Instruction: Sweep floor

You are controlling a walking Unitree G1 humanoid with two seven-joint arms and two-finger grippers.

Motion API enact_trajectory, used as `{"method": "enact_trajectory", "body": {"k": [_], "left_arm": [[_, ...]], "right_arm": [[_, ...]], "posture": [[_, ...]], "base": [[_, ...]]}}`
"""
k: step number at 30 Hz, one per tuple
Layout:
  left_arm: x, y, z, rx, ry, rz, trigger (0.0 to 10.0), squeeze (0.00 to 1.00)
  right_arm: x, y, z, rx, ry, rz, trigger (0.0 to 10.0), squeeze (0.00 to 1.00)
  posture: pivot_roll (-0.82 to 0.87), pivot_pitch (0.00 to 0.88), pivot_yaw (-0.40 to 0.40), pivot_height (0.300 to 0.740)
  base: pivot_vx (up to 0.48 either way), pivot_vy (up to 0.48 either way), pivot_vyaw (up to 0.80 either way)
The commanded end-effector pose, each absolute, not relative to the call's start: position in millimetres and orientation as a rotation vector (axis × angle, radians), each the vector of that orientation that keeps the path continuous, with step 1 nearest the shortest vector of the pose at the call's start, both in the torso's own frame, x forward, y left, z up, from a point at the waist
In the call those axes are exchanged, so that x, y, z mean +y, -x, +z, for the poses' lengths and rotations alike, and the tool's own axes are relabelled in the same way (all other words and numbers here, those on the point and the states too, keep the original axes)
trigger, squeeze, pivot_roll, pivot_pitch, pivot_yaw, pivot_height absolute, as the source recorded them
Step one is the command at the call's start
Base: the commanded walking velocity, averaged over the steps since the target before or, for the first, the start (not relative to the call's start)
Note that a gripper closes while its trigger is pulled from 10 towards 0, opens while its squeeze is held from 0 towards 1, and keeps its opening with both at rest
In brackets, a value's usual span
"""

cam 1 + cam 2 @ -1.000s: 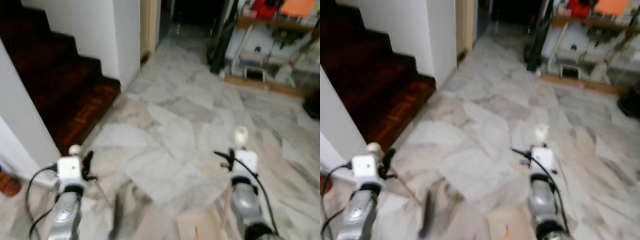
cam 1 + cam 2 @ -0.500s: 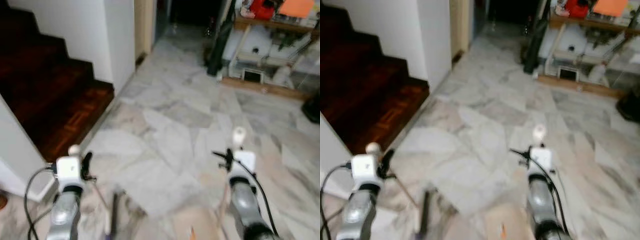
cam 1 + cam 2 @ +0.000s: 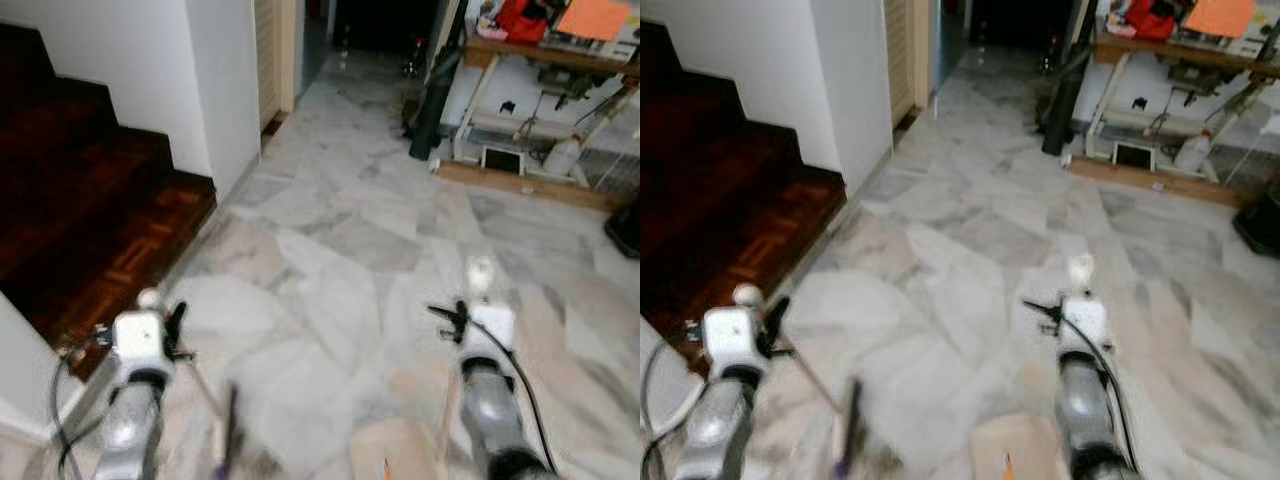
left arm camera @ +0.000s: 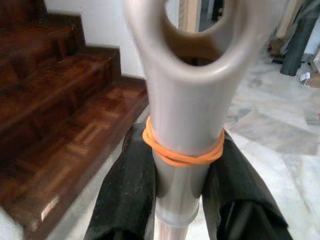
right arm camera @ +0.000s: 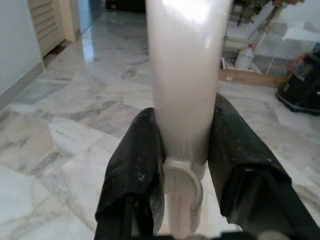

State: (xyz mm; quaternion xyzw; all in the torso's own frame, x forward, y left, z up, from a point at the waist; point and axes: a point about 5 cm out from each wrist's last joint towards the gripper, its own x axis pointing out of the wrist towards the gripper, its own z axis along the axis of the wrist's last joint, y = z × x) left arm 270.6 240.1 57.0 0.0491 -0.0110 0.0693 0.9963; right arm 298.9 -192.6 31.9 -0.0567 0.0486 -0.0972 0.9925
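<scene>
My left gripper (image 4: 181,135) is shut on a grey broom handle (image 4: 182,100) with a hanging hole and an orange rubber band (image 4: 182,155). In the left eye view the left arm (image 3: 140,345) is at lower left, with a thin stick slanting down to the blurred dark broom head (image 3: 228,440). My right gripper (image 5: 185,112) is shut on a white dustpan handle (image 5: 187,60), whose rounded top (image 3: 480,272) pokes up above the right arm (image 3: 487,335). The tan dustpan (image 3: 395,450) sits low between the arms. Pale marble floor (image 3: 340,250) stretches ahead.
Dark wooden stairs (image 3: 90,230) and a white wall corner (image 3: 215,90) stand on the left. A dark doorway (image 3: 380,15) is straight ahead. At the back right are a cluttered wooden shelf (image 3: 540,60), a leaning dark roll (image 3: 430,100), a white bottle (image 3: 562,155) and a black object (image 3: 625,225).
The whole view has shifted: the stairs slide left and the doorway and shelf sit nearer, so the camera moved forward. Both grippers keep the same hold on their handles.
</scene>
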Motion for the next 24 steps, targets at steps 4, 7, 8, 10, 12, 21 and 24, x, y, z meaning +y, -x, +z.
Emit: {"method": "enact_trajectory", "body": {"k": [4, 7, 8, 10, 12, 21, 24], "left_arm": [[233.7, -274.9, 63.4, -0.055, -0.102, 0.109, 10.0, 0.00], [234.0, -275.4, 63.6, -0.055, -0.103, 0.108, 10.0, 0.00], [233.8, -275.8, 63.9, -0.055, -0.103, 0.108, 10.0, 0.00], [233.3, -276.7, 64.3, -0.056, -0.104, 0.105, 10.0, 0.00], [232.9, -277.2, 64.4, -0.056, -0.104, 0.105, 10.0, 0.00], [233.8, -278.3, 60.7, -0.037, -0.100, 0.093, 10.0, 0.00], [235.1, -279.8, 59.9, -0.024, -0.107, 0.074, 10.0, 0.00]], "right_arm": [[-199.6, -297.5, 32.8, 0.089, 0.102, -0.234, 10.0, 0.00], [-199.6, -297.3, 32.7, 0.089, 0.101, -0.236, 10.0, 0.00], [-199.9, -297.2, 32.6, 0.089, 0.102, -0.237, 10.0, 0.00], [-200.6, -296.9, 32.3, 0.091, 0.102, -0.240, 10.0, 0.00], [-200.9, -297.0, 32.3, 0.093, 0.101, -0.240, 10.0, 0.00], [-201.4, -295.7, 31.0, 0.097, 0.105, -0.250, 10.0, 0.00], [-202.3, -295.9, 32.6, 0.084, 0.102, -0.266, 10.0, 0.00]], "posture": [[0.01, 0.000, -0.014, 0.740], [0.00, 0.000, -0.013, 0.740], [0.00, 0.000, -0.013, 0.740], [0.01, 0.000, -0.012, 0.740], [0.01, 0.000, -0.014, 0.740], [-0.10, 0.000, 0.012, 0.740], [-0.14, 0.000, 0.051, 0.740]], "base": [[0.368, 0.000, 0.00], [0.368, 0.000, 0.00], [0.368, 0.000, 0.00], [0.369, 0.000, 0.00], [0.369, 0.000, 0.00], [0.368, 0.000, 0.00], [0.371, 0.000, 0.00]]}}
